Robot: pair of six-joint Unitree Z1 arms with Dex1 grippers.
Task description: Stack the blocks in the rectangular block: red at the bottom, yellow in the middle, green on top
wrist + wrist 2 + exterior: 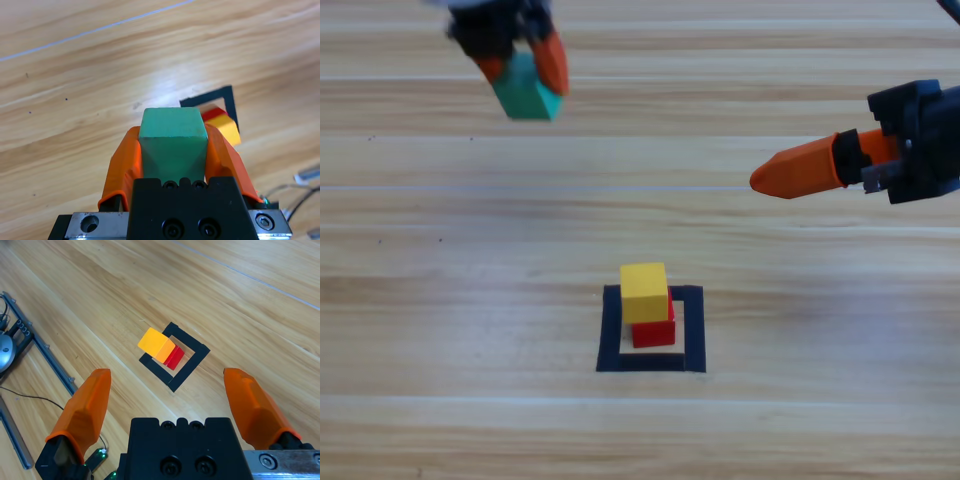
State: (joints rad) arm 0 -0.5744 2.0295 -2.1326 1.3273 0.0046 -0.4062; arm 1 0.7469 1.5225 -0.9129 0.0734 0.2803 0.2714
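Orange jaws of the left gripper (525,75) clamp the green cube (527,90) near the top edge; yellow (644,292) sits on red (654,330) inside the rectangular block (610,330) (right gripper (790,172) waits, spread wide, empty).

Light wooden table (440,300) filling the whole view, pale grain bands running across, soft glare on the boards, metal rail (35,347) and thin cables (25,395) along one edge
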